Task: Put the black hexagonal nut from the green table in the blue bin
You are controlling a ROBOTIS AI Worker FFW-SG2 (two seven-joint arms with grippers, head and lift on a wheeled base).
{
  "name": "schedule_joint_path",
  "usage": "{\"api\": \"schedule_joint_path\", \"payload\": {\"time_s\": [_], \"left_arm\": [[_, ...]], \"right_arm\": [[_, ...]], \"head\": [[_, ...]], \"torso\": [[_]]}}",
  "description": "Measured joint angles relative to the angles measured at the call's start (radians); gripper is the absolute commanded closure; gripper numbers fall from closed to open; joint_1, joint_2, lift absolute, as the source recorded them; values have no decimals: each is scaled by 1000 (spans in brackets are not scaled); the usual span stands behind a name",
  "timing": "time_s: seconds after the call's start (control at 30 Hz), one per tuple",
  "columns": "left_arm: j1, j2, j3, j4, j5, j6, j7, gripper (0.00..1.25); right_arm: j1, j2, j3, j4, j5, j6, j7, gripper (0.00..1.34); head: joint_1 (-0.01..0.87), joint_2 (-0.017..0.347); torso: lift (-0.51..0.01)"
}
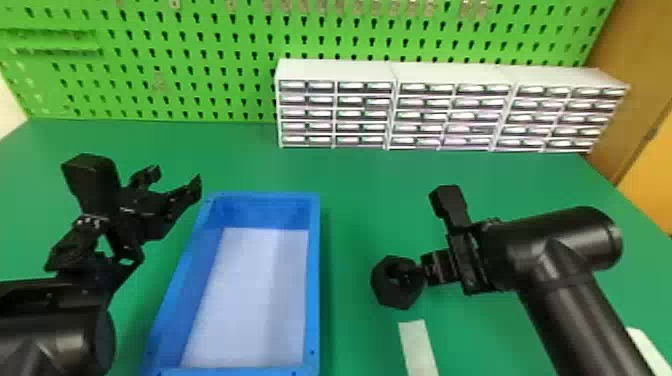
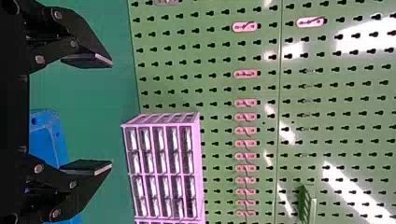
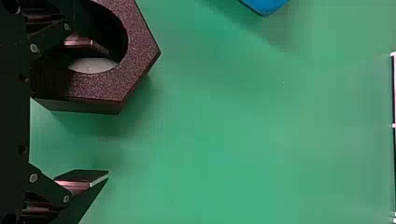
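Green table point(image 1: 350, 220), nut point(image 1: 389, 296) at right gripper point(image 1: 424, 270)

The black hexagonal nut point(image 1: 395, 300), with a round hole, is at lower right; the open blue bin point(image 1: 313, 280), with pale bottom, is at lower left.
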Motion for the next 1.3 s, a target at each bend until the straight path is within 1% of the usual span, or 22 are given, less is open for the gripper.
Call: {"api": "schedule_joint_path", "payload": {"time_s": [0.17,0.27,0.33,0.43,0.47,0.67,0.93,1.13,1.17,1.23,1.3], "left_arm": [[-1,0,0,0,0,0,0,478],[-1,0,0,0,1,0,0,478],[-1,0,0,0,1,0,0,478],[-1,0,1,0,1,0,0,478],[-1,0,1,0,1,0,0,478],[-1,0,1,0,2,0,0,478],[-1,0,1,0,2,0,0,478],[-1,0,0,0,2,0,0,478],[-1,0,0,0,2,0,0,478],[0,0,0,0,2,0,0,478],[0,0,0,0,3,0,0,478]], "right_arm": [[0,0,2,3,0,0,0,352],[0,0,2,3,0,0,0,374],[0,0,2,3,0,0,0,437],[-1,0,2,3,0,0,0,616],[-1,0,2,3,0,0,0,645],[-1,0,3,3,0,0,0,688],[-1,0,9,3,1,0,0,845],[-2,0,16,3,7,1,0,858],[-2,0,17,3,8,1,0,889],[-3,0,20,3,11,1,0,995],[-3,0,22,3,13,1,0,1012]], "head": [[691,9],[691,9],[691,9],[691,9],[691,9],[691,9],[691,9],[691,9],[691,9],[691,9],[691,9]], "torso": [[-97],[-97],[-97],[-97],[-97],[-97],[-97],[-97],[-97],[-97],[-97]]}}
